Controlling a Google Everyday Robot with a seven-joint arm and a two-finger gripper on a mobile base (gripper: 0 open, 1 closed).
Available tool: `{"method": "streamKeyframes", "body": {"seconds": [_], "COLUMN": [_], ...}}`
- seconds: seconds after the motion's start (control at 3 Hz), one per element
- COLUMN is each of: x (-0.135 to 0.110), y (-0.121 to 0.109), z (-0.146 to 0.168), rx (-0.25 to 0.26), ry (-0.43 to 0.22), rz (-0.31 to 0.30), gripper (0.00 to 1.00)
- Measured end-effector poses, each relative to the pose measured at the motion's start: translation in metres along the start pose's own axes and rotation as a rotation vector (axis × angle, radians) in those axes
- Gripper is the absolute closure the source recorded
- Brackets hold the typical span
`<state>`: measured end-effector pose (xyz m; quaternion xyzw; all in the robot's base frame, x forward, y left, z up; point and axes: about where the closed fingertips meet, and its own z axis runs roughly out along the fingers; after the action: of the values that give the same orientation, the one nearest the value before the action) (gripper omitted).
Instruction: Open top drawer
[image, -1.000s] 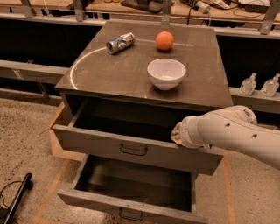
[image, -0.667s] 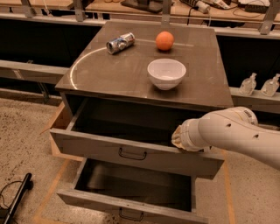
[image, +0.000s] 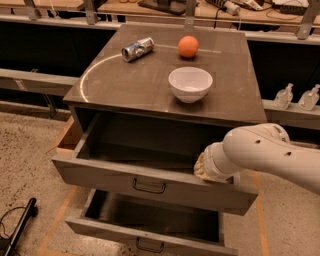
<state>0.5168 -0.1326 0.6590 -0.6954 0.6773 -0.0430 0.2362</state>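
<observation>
The top drawer (image: 100, 175) stood well out of the dark cabinet, its flat front at six o'clock from the bowl and its hollow open to view; the lower drawer (image: 110, 232) beneath it was out too. On the surface (image: 125, 90) above, a crushed can (image: 137, 49) lay at ten o'clock from the white bowl (image: 190, 84) and an orange (image: 188, 46) at twelve o'clock from it, both clear of the drawer's path. The small black handle (image: 149, 187) at the front's centre was free. At three o'clock from that handle the claw (image: 201, 169) sat against the top edge of the drawer front, seemingly hooked over it from inside; the wrist hid it, so whether it was wide or narrow could not be told. The white arm (image: 270, 150) ran off toward three o'clock.

The task looked nearly done. As the pull came right of centre, the drawer could skew on its runners; the sound finish would be a slow, straight, level draw toward six o'clock, stopping short of the end of travel so the box would not tip onto the drawer below
</observation>
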Motion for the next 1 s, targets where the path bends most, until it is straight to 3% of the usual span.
{"method": "streamKeyframes", "body": {"seconds": [0.33, 1.0], "x": [-0.005, -0.020], "y": [0.018, 0.067], "z": [0.007, -0.012], "rx": [-0.080, -0.294], "ry": [-0.008, -0.035], "rz": [-0.016, -0.045], "gripper": [1.00, 1.00]}}
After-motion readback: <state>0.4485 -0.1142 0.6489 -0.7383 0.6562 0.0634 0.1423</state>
